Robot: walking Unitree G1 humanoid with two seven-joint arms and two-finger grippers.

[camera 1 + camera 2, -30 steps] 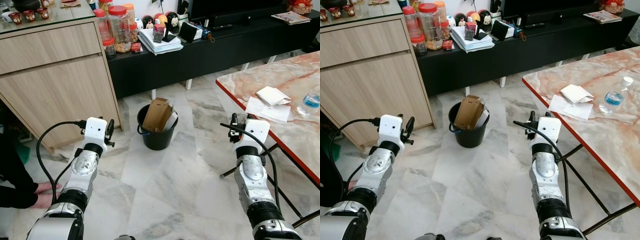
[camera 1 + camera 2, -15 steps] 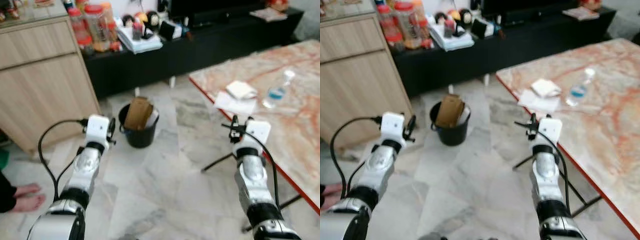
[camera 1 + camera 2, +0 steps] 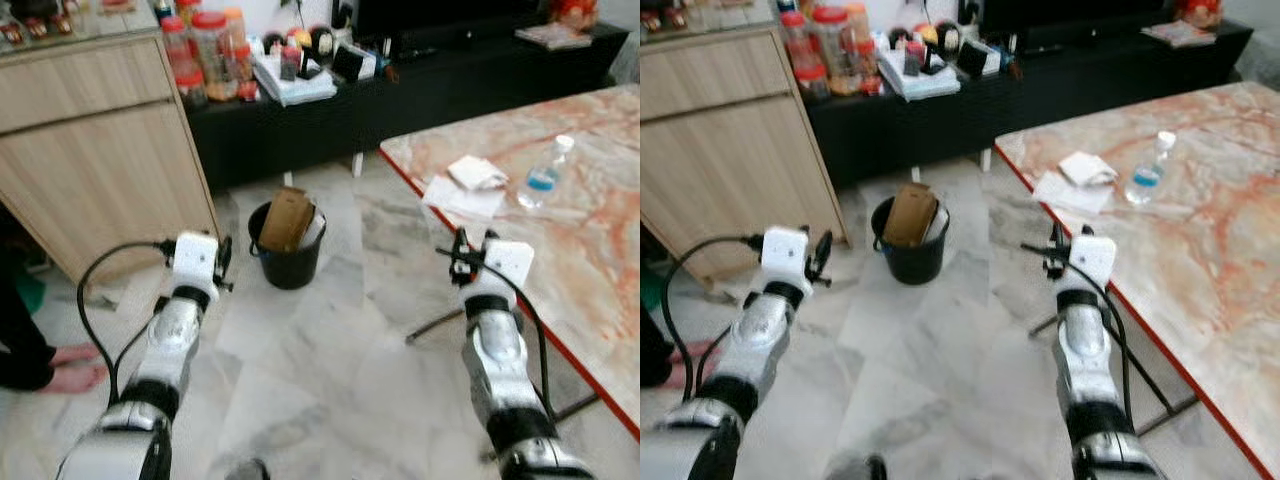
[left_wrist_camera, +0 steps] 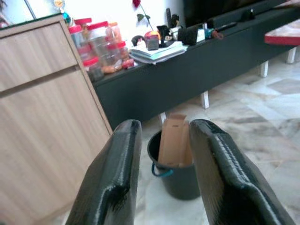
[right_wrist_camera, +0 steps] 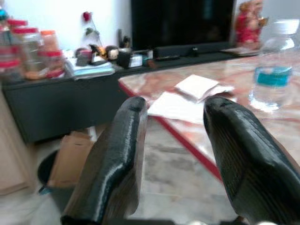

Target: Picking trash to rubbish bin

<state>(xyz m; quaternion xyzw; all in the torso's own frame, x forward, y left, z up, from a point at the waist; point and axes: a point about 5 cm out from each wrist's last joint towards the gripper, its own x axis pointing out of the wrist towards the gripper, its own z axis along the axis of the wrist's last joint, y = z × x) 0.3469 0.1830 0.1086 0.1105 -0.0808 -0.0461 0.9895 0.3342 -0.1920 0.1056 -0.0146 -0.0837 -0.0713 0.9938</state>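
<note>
A cardboard box (image 3: 287, 219) in black bin (image 3: 288, 268) on floor; left tool (image 4: 161, 178), right tool (image 5: 173, 159) both spread, empty

A wooden cabinet (image 3: 95, 150) is standing at the left, with a low black TV bench (image 3: 420, 85) running along the wall beside it. Jars with red lids (image 3: 205, 45) and a stack of papers (image 3: 295, 85) are sitting on the bench. A person's bare feet (image 3: 65, 368) are resting on the marble floor (image 3: 330, 370).
</note>
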